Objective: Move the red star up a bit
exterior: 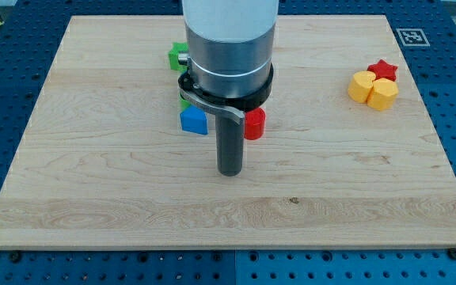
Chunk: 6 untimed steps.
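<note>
Pale wooden bench (93, 198) on blue pegboard. Rod tip (229, 172) centre, just near of blue block (194, 120) & red cylinder (254, 123). No claw fitted. Red star (383, 70) far right, touching yellow heart block (373, 90).

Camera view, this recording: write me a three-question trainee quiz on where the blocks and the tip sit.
1. True or false: the red star touches a yellow block.
2. Which block lies nearest my tip: A blue block, B red block, C green block?
3. The red star sits toward the view's ____ side.

Key: 1 true. 2 B. 3 right.
</note>
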Available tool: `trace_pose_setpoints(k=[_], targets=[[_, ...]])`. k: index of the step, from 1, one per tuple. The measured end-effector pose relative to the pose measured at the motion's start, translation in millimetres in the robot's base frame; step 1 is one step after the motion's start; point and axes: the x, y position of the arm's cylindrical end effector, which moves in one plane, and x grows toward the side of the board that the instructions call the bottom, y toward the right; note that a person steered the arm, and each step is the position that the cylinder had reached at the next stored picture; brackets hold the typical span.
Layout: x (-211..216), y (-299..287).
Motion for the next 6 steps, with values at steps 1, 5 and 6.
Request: trace_pose_setpoints(k=[1,5,6], targets=[[-5.0,7.9],[-56.0,41.8],[-67.7,18.2]])
